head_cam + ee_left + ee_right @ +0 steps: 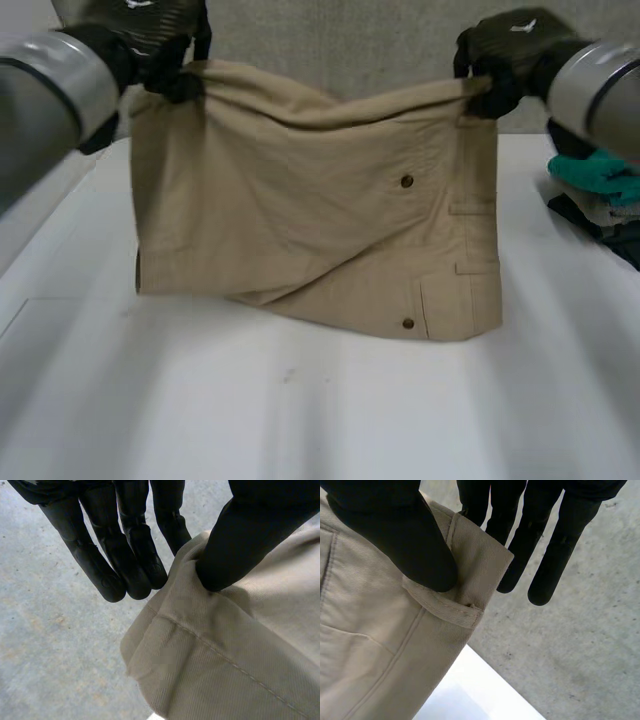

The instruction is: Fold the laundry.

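Step in hand: khaki shorts [300,220] hang stretched between both hands above the table [300,410], with the lower edge touching the table or just off it.

To do it well:
- Hold both pinches at the same height so the top edge stays taut; it sags a little in the middle now.
- Lay the cloth down away from the robot, bottom edge first, so it lands flat with no bunching.
- The diagonal crease across the front probably needs smoothing before the next fold.
- Stay off the clothes pile [600,195] at the table's right edge.

Left hand [165,65]: raised at the top corner on its own side. In the wrist view the thumb [225,545] presses the hem corner against one finger. The other fingers [135,570] are straight and just beside the cloth.

Right hand [505,60]: raised at about the same height, on the waistband corner. The thumb [410,550] clamps the band near a belt loop [445,607] against the straight fingers [545,555] behind it.

Both arms reach forward, well apart, with the cloth spread between them.
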Robot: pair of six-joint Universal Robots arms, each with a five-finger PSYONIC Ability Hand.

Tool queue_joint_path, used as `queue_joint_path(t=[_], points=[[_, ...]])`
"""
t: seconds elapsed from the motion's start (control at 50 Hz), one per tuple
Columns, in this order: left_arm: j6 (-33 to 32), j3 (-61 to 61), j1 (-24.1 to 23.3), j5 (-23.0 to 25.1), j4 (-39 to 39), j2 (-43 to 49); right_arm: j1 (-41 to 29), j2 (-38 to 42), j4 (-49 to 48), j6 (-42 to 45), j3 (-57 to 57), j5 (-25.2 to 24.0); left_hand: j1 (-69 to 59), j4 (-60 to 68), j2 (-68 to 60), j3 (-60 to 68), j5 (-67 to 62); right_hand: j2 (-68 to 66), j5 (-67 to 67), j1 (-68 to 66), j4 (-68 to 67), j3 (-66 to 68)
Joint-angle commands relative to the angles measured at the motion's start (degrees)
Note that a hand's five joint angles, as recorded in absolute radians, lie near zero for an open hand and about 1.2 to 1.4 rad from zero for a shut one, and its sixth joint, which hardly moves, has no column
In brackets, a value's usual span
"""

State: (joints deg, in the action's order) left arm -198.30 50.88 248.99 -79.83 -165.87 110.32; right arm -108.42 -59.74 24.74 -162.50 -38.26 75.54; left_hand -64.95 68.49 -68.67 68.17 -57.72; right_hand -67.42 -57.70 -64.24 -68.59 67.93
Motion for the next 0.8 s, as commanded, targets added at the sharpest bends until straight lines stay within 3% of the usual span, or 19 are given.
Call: queue_joint_path(t=[0.02, 0.1, 0.18, 0.32, 0.46, 0.68, 0.8], points=[[2.0, -13.2, 1.3, 0.5, -20.1, 12.4, -3.5, 7.3, -27.6, 0.6, 1.4, 9.1, -15.0, 11.5, -11.3, 11.8, -12.3, -12.6, -12.3, -15.8, -11.4, 12.1], [5.5, -19.2, 1.0, -0.9, -30.3, 11.9, -3.7, 7.4, -47.8, 0.3, 3.0, 11.1, -15.0, 11.5, -11.3, 11.8, -12.3, -12.6, -12.3, -15.8, -11.4, 12.1], [8.4, -19.5, 0.3, -3.1, -35.2, 8.0, -4.4, 5.2, -57.5, -1.6, 2.9, 11.2, -15.0, 11.5, -11.3, 11.8, -12.3, -12.6, -12.3, -15.8, -11.4, 12.1], [8.8, -12.0, 0.6, -3.3, -34.4, 4.6, -3.9, 3.9, -50.9, -4.0, 2.9, 9.1, -15.0, 11.5, -11.3, 11.8, -12.3, -12.6, -12.3, -15.8, -11.4, 12.1], [8.0, 4.9, 0.8, -2.1, -33.8, 2.4, -3.8, 4.4, -40.9, -4.1, -2.8, 6.0, -15.0, 11.5, -11.3, 11.8, -12.3, -12.6, -12.3, -15.8, -11.4, 12.1], [-0.5, 33.1, -3.1, -2.3, -33.4, 5.1, -1.3, 7.3, -36.8, -0.7, -29.7, 0.6, -15.0, 11.5, -11.3, 11.8, -12.3, -12.6, -12.3, -15.8, -11.4, 12.1], [-6.8, 40.3, -5.5, -3.2, -25.3, 5.4, 0.5, 6.2, -35.2, 5.3, -41.7, 0.4, -15.0, 11.5, -11.3, 11.8, -12.3, -12.6, -12.3, -15.8, -11.4, 12.1]])
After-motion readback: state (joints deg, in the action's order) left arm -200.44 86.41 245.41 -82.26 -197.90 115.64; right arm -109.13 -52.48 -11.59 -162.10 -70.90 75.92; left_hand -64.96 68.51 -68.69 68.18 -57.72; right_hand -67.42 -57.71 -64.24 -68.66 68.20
